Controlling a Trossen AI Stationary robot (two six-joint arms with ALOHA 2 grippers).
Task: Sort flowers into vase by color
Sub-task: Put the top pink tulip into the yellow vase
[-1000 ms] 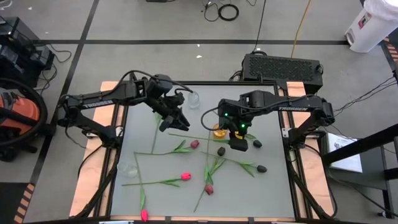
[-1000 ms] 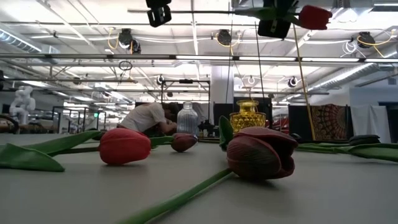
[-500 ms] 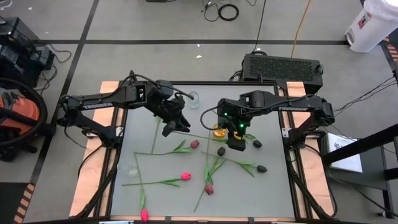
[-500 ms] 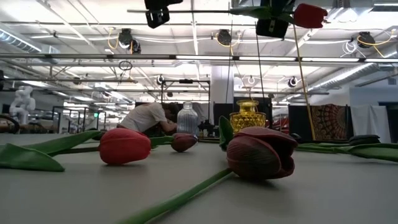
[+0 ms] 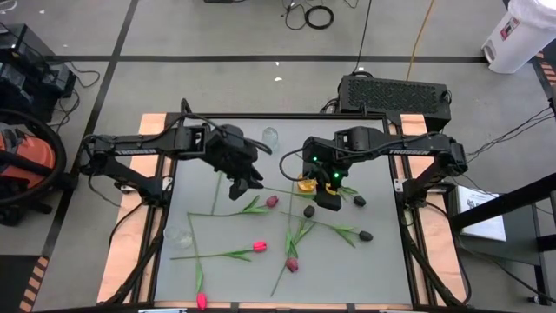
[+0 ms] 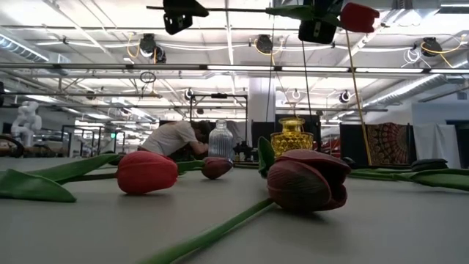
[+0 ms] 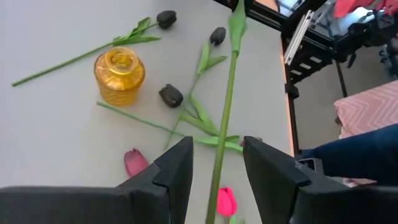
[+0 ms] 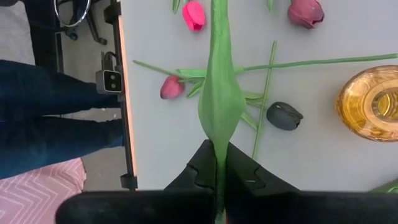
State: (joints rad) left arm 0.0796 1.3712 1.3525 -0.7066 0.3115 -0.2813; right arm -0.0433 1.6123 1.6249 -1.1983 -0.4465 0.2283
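High above the table my right gripper is shut on a red tulip. Its green stem runs level toward my left gripper. That gripper is open, with one finger on each side of the stem and a gap on both sides. An amber vase stands under the right arm. A clear ribbed vase stands farther back. Several pink, maroon and black tulips lie flat on the table, among them a pink one. My right gripper pinches the tulip's stem, where a leaf wraps it, between its two fingers, which slant down. The stem runs on past the fingertips, and the red head sticks out on the other side. The flower is lifted clear and about level.
Black tulips and maroon ones lie around the amber vase. A small clear glass sits near the left edge. A person's legs show beside the table, and another person bends over in the room beyond.
My left gripper has come down a little, turning at the wrist as it went, and has come in around the held tulip's stem. The right gripper and the tulip have stayed where they were.
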